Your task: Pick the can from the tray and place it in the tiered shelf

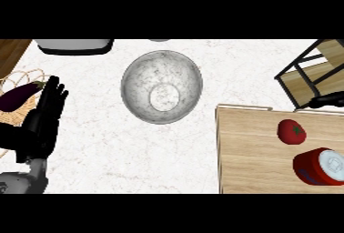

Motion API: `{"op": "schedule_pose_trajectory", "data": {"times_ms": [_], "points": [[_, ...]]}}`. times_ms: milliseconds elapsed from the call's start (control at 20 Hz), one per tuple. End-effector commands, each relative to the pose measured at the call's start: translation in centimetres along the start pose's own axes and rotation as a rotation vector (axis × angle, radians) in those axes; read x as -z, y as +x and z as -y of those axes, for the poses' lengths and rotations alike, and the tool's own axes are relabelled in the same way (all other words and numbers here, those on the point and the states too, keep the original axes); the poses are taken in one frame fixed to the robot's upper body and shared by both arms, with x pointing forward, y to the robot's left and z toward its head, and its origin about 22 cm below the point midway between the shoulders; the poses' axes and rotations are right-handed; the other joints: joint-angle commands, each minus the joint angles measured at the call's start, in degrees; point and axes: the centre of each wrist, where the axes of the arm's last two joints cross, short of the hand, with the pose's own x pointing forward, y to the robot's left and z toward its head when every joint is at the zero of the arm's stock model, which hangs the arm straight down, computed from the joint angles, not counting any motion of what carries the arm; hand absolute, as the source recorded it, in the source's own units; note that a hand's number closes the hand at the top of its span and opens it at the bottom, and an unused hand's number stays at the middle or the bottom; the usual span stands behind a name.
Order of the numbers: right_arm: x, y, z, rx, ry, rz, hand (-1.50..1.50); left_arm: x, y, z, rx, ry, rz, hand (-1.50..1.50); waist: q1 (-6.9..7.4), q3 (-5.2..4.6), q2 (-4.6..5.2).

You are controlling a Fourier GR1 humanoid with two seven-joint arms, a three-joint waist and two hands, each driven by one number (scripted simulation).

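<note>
Red can [321, 166] with pale round end at lower right of frame, standing upright on wooden tray [252, 154], partly cut by right edge. Not held, touching only the tray. Red tomato [291, 131] with green stem spot just up-left of can on same tray, near but apart. Tray filling lower right of white marbled desk [134, 154].

Tiered shelf [316, 73] at upper right: black frame, wooden boards, seen at a slant, cut by right edge. Above tray's top edge, well apart from can.

Left hand [46, 116] at left of frame, black, fingers straight and pointing up, open, holding nothing, resting. Grey forearm [23, 182] below it in lower left corner. Fingertips just beside dark purple eggplant [20, 94] lying in wicker basket [12, 119] at left edge; touching or not, unclear.

Right hand [328, 100]: only a black bit showing at right edge, just below shelf and above tray's top edge. Open or closed: cannot tell.

Grey speckled bowl [161, 63] upright at upper centre of desk, apart from everything else. White object with black base [74, 45] cut by top edge at upper left, kind unclear.
</note>
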Motion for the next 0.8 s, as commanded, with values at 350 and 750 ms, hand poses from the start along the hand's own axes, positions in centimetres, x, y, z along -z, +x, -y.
{"op": "schedule_pose_trajectory", "data": {"times_ms": [350, 750], "points": [[3.0, 11.0, -4.6, -0.653, 0.236, -0.242, -1.50, -1.0, -0.2, 0.3, -0.003, 0.002, -0.006, 0.00, -0.96, 0.23, -0.08], [2.7, 10.2, -8.1, -0.786, 0.209, -0.368, -1.50, -1.1, -0.4, -0.7, 0.011, 0.006, 0.009, 0.00, -0.01, 0.18, 0.36]]}}
